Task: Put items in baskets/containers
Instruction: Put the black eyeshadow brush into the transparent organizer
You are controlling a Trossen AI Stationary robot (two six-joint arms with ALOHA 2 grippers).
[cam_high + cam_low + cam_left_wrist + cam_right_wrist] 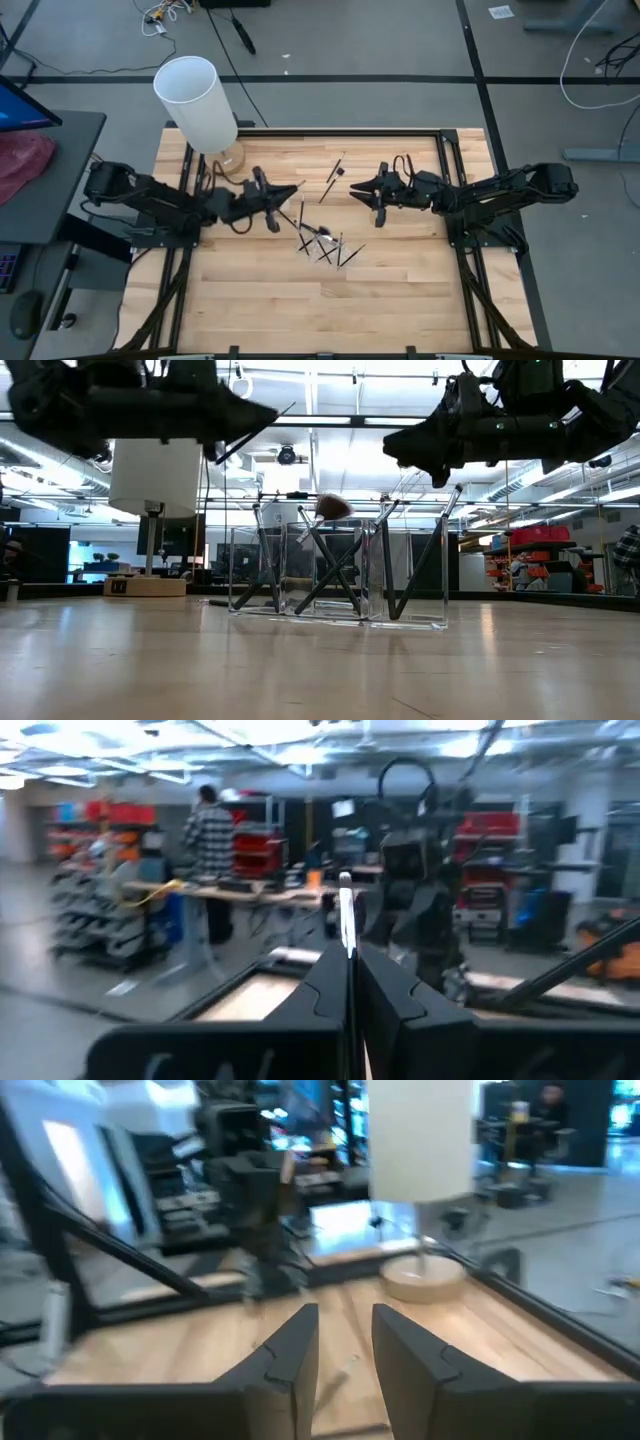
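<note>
- My left gripper (281, 194) hangs above the table's (240, 300) left-centre, just in front of the white cylinder lamp (197, 102) on its round wooden base (232, 157). Its fingers (330, 985) are pressed together on one thin black makeup brush (346, 925), whose shaft stands up between them in my left wrist view.
- The clear plastic holder (340, 575) sits mid-table, between my two grippers. Several brushes (325, 243) lean crossed inside its compartments; one shows a reddish bristle head (333, 507).
- Two loose brushes lie on the wood beyond the holder.
- My right gripper (363, 189) hangs above the table's right-centre, fingers (290, 1350) spread apart with nothing between them.
- A person in a plaid shirt (210, 825) stands in the room behind.
</note>
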